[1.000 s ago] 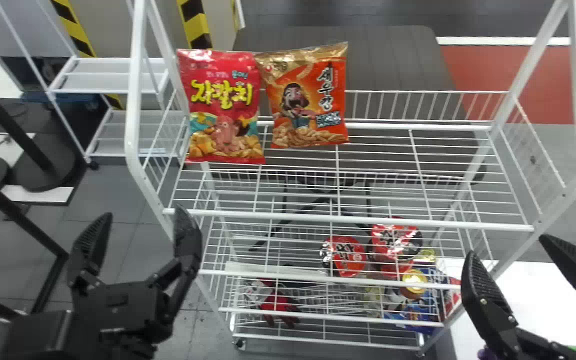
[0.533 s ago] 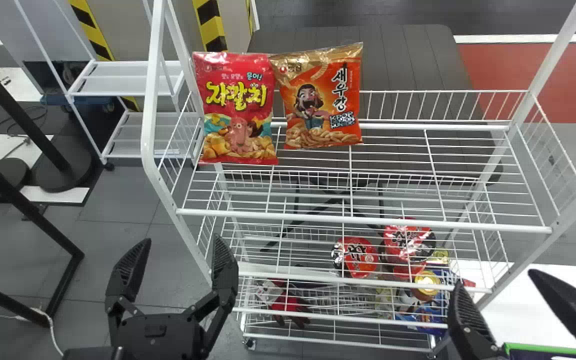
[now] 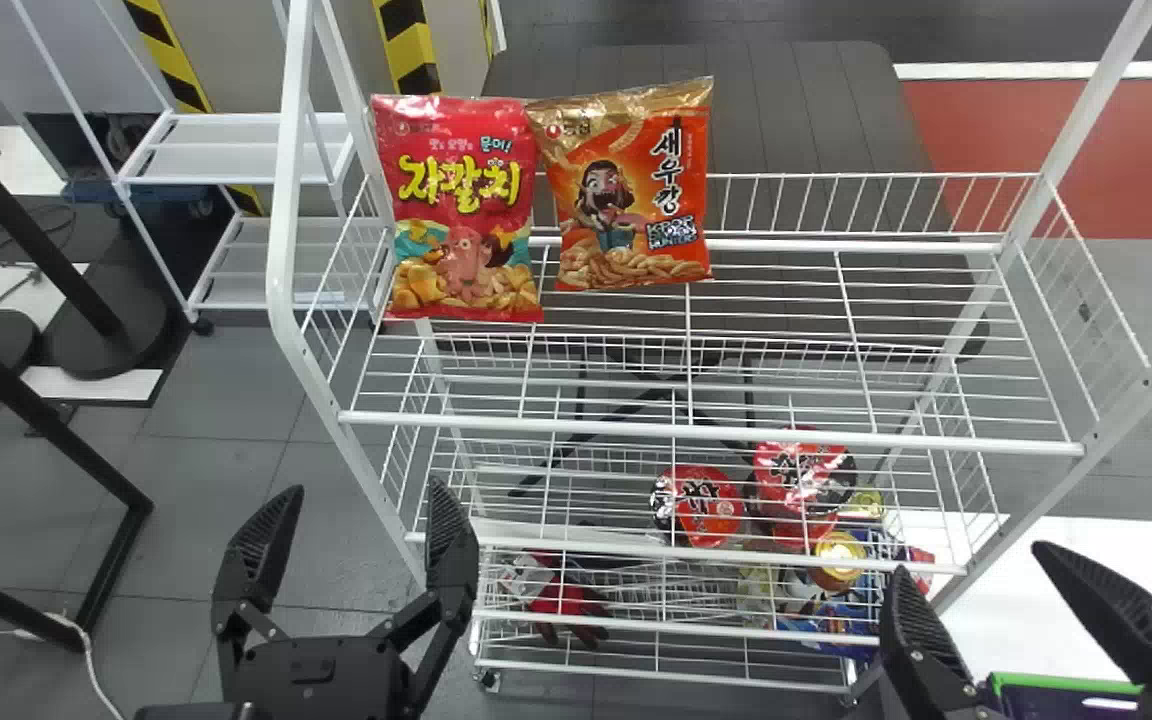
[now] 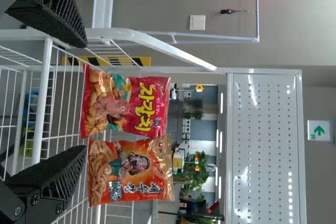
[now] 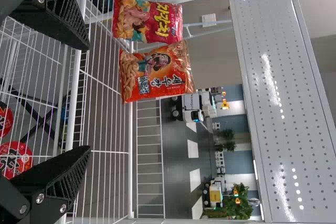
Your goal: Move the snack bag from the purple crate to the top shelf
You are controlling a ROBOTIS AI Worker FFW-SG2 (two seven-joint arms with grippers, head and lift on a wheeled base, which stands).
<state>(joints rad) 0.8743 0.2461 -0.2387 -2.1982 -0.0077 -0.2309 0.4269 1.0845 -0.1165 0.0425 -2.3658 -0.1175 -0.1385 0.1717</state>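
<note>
Low at the left in the head view, my left gripper (image 3: 363, 490) stands open beside the rack's front left post. My right gripper (image 3: 971, 560) is open by the rack's lower right side. A red-pink snack bag (image 3: 461, 210) and an orange one with a gold top (image 3: 631, 190) stand side by side at the back left of the top shelf (image 3: 716, 430). The left wrist view shows my left gripper (image 4: 84, 97) with nothing between its fingers, the red-pink bag (image 4: 126, 103) and orange bag (image 4: 131, 170) beyond. My right gripper (image 5: 87, 98) is likewise empty.
Red-lidded noodle cups (image 3: 698, 505) and other packets (image 3: 841, 620) sit on lower shelves. A green-edged dark item (image 3: 1066, 690) lies at the bottom right, by a white surface (image 3: 1086, 610). Black poles (image 3: 36, 440) stand at the left.
My left gripper has moved right and toward the head view's bottom edge. My right gripper has shifted left and lower. The head view has shifted slightly; both bags stay on the shelf.
</note>
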